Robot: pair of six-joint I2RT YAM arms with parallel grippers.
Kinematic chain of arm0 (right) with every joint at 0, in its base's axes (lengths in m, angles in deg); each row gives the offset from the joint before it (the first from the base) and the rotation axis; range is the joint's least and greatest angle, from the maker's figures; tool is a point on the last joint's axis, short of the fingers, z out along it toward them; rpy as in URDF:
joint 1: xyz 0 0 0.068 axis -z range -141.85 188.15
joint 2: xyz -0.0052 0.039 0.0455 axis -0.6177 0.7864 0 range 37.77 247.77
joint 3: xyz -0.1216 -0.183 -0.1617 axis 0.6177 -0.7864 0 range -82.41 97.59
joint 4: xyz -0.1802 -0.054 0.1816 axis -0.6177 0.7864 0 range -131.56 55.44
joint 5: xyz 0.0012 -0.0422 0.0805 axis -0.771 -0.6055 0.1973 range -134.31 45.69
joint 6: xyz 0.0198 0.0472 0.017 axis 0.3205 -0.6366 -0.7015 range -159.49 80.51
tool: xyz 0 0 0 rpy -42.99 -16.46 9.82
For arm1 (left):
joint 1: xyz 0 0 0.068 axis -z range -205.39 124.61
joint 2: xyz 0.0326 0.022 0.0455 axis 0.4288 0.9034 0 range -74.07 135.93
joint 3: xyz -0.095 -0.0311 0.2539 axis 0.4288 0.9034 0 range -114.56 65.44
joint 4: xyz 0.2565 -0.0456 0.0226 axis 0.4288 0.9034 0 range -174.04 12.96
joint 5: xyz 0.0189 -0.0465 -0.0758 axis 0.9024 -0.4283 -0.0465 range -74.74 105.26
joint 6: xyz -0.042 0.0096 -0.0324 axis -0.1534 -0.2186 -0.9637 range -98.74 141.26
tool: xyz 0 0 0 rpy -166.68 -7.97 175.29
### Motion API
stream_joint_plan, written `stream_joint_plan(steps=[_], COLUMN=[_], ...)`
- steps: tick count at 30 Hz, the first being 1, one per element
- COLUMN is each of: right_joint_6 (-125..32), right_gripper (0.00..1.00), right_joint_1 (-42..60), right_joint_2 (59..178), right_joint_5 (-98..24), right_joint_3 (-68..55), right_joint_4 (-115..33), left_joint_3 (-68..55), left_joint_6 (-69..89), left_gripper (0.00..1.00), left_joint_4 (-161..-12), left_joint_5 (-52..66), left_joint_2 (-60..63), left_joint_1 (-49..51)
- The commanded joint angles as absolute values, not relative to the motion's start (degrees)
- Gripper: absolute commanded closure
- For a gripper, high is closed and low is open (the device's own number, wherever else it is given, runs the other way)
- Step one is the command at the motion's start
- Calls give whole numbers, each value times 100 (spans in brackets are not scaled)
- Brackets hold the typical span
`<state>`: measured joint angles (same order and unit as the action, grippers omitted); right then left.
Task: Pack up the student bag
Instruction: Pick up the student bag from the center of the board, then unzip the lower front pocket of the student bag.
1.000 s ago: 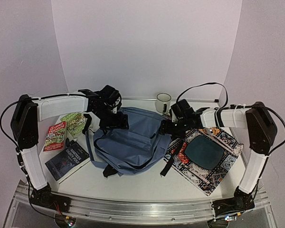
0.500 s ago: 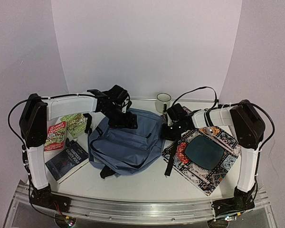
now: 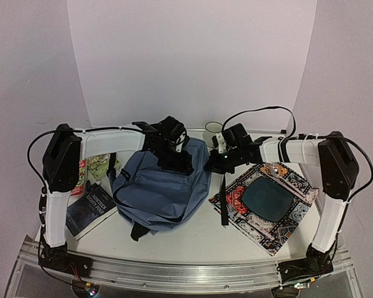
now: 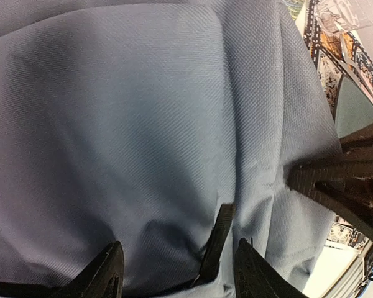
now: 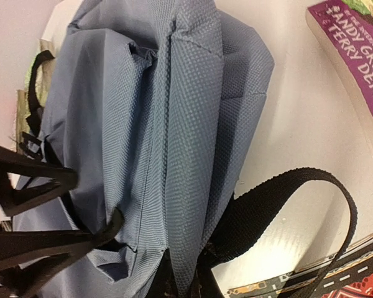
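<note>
The student bag (image 3: 158,192) lies mid-surface (image 3: 193,239), looking shut. Books (image 3: 90,208) left of it are unpacked. At its far edge the left tool (image 3: 180,162) stands spread over the fabric, and the right tool (image 3: 214,164) seems pinched on it. Packing has hardly begun, I'd say.

We see open table (image 3: 199,239) in front of the student bag (image 3: 155,195). Paperback books (image 3: 90,208) crowd its left and the patterned mat (image 3: 280,231) its right. A black strap (image 3: 224,202) lies between bag and mat, and a mug (image 3: 212,130) stands behind.
</note>
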<state>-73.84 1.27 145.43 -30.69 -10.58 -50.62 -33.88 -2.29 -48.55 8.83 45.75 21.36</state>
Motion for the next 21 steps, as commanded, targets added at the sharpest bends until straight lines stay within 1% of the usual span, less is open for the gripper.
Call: stream_joint_plan(steps=[1,9,13,18,19,21], right_joint_6=[-7423,-7429,-7416,-7387,-7386,-7380], right_gripper=[100,100,100,100,100,100], right_joint_1=[-2,-53,-58,-62,-61,-61], right_joint_2=[14176,14182,14166,14143,14139,14113], right_joint_5=[-2756,-2747,-2723,-2688,-2684,-2679], right_joint_3=[-1013,-997,-947,-894,-894,-900], right_joint_4=[-5422,-5422,-5422,-5420,-5417,-5414], left_joint_3=[-3741,-3988,-3901,-3764,-3753,-3733], left_joint_6=[-204,-226,-215,-78,-33,22], left_gripper=[41,46,47,54,57,66], left_joint_4=[-4973,-4964,-4960,-4945,-4937,-4925], left_joint_5=[901,976,1306,1958,2021,2077], left_joint_2=[4687,4942,4979,4950,4947,4926], left_joint_1=[2290,2484,2522,2531,2532,2533])
